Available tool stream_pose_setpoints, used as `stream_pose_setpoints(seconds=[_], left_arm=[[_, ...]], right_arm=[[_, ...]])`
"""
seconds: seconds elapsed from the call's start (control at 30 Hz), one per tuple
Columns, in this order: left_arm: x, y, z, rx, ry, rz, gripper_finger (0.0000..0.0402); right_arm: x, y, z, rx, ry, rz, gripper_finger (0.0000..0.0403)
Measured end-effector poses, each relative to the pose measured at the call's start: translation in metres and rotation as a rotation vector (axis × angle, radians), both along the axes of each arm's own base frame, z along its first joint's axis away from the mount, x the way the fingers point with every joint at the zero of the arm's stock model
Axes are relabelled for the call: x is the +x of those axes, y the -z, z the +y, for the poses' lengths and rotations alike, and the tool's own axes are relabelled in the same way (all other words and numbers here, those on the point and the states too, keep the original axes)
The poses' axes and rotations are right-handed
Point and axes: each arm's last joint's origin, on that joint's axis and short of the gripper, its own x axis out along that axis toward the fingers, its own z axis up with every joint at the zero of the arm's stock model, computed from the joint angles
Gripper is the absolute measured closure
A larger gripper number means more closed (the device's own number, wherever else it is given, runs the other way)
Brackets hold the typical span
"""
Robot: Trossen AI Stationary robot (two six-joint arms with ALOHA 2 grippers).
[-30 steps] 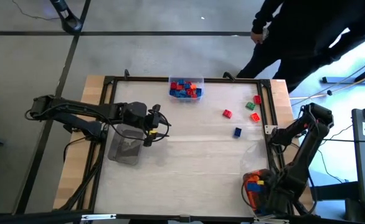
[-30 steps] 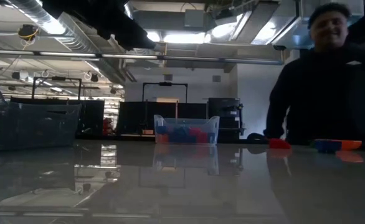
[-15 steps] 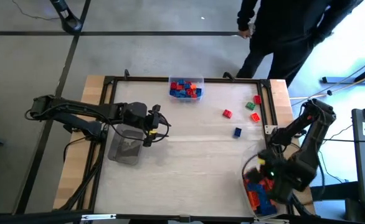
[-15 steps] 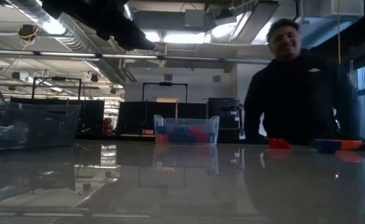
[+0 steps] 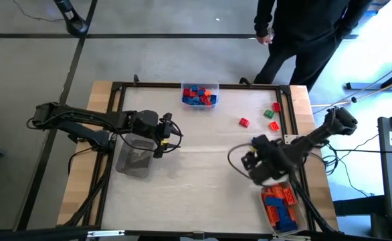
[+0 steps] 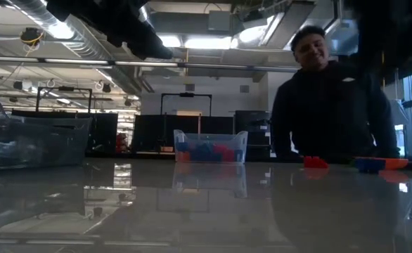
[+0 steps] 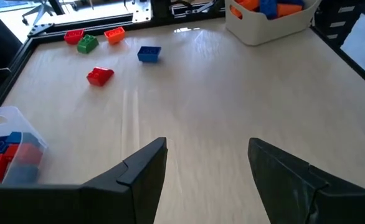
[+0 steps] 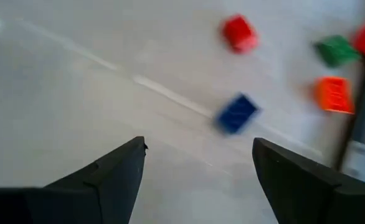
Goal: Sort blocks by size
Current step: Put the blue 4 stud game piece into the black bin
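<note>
Just ahead of the right gripper (image 8: 198, 163), its fingers spread, lies a blue block (image 8: 237, 113). Beyond sit two red blocks (image 8: 240, 32), one green (image 8: 336, 49), one orange (image 8: 333, 93).

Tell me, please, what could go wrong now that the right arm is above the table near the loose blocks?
The open right gripper hangs close to the blue block; a slightly off descent could knock it away. The red, green and orange blocks lie near the table frame, leaving the fingers little room.
</note>
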Motion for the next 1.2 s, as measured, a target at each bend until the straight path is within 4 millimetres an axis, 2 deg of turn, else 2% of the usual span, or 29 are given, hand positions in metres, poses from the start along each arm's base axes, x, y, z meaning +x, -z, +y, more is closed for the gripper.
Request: stream_pose_setpoints(seconds=[0.3,0.43,0.57,0.73,0.93,1.1,1.2], left_arm=[[-0.001,0.003,0.0,-0.057,-0.033,0.035,0.0188],[-0.001,0.002,0.0,-0.062,-0.036,0.034,0.0188],[-0.001,0.002,0.0,-0.06,-0.034,0.032,0.0188],[-0.001,0.002,0.0,-0.058,-0.033,0.032,0.0188],[-0.001,0.002,0.0,-0.048,-0.028,0.032,0.0188],[-0.001,0.002,0.0,-0.047,-0.027,0.032,0.0188],[-0.001,0.002,0.0,-0.053,-0.03,0.032,0.0188]], right_arm=[[-0.007,0.066,-0.064,0.081,0.32,0.263,0.0109],[-0.007,0.088,-0.081,0.132,0.335,0.246,0.0109],[-0.004,0.101,-0.093,0.139,0.341,0.184,0.0109],[-0.005,0.111,-0.104,0.136,0.382,0.152,0.0109],[-0.002,0.121,-0.104,0.153,0.371,0.079,0.0109],[-0.009,0.137,-0.104,0.159,0.37,0.057,0.0109],[-0.01,0.14,-0.105,0.148,0.367,0.034,0.0124]])
